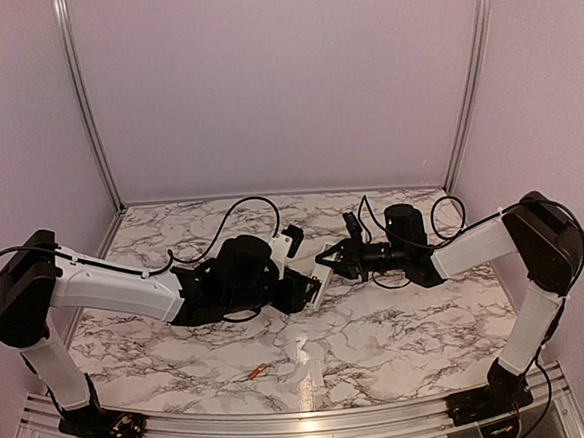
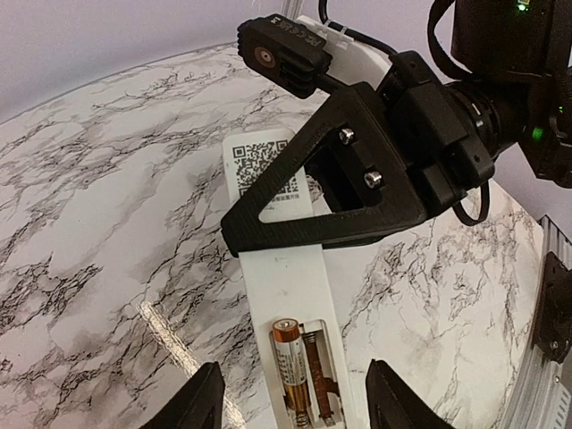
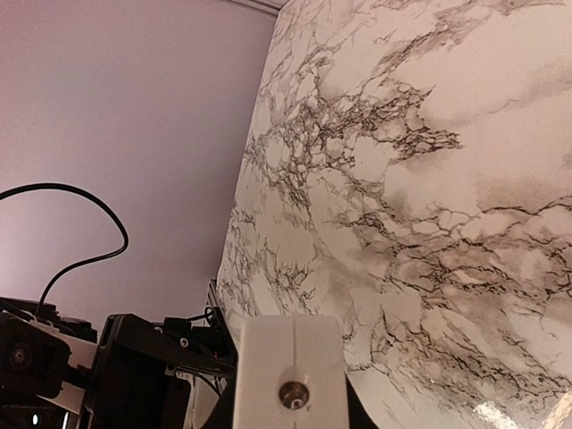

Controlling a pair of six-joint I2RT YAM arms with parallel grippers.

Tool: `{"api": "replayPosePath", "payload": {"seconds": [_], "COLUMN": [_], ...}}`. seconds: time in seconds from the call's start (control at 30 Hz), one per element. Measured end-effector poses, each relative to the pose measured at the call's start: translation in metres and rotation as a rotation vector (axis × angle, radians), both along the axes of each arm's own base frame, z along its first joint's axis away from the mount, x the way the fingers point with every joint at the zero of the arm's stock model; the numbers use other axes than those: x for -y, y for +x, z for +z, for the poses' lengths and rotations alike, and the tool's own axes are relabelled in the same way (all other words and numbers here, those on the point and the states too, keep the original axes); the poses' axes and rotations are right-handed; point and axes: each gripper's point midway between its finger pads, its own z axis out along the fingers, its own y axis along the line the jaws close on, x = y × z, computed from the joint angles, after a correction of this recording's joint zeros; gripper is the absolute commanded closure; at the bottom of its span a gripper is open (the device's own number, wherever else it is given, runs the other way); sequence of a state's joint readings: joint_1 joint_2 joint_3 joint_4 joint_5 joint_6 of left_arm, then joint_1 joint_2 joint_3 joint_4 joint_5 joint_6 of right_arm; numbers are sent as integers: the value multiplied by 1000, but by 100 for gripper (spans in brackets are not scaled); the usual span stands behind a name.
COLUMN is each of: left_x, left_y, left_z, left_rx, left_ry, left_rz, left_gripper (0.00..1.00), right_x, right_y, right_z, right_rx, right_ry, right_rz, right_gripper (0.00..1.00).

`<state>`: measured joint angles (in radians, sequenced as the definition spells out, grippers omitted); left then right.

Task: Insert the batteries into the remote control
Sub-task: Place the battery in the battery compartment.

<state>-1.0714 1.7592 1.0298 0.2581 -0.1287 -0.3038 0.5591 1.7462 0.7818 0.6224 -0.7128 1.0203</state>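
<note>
The remote control [image 2: 286, 295] lies back side up over the table, its battery compartment open. One orange-copper battery [image 2: 293, 362] sits in the left slot; the right slot shows only its bare spring. My right gripper [image 2: 357, 179] is shut on the remote's far end, and the remote's end face [image 3: 290, 375] fills the bottom of the right wrist view. My left gripper [image 2: 295, 407] is open, with its fingers [image 2: 192, 402] on either side of the compartment end, not touching it. A second battery [image 1: 255, 373] lies loose on the table near the front. In the top view both grippers meet at the remote [image 1: 317, 282].
The marble table [image 1: 400, 332] is walled by plain panels at the back and sides. Black cables [image 1: 242, 217] loop behind both arms. A metal rail [image 1: 287, 435] runs along the front edge.
</note>
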Motion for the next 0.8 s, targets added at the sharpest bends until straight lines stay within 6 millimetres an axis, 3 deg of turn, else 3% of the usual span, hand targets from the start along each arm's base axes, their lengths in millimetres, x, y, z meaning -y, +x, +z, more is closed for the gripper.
{"api": "replayPosePath", "payload": {"seconds": [0.27,0.47,0.8], "left_x": [-12,-19,-3], "left_y": [-2,6,7], "left_z": [28,30,17], "left_rx": [-25,-47,-78], "left_ry": [-102,-125,-109], "left_rz": [-33,-30,-66], "left_gripper": [46,52,59], "right_x": [-1,-2,-8], "right_y": [-3,-6,-10], "right_z": [-1,-3,0], "right_rx": [21,35,48], "right_ry": [-8,-30,-29], "right_rz": [21,44,68], "right_gripper": [100,100,100]}}
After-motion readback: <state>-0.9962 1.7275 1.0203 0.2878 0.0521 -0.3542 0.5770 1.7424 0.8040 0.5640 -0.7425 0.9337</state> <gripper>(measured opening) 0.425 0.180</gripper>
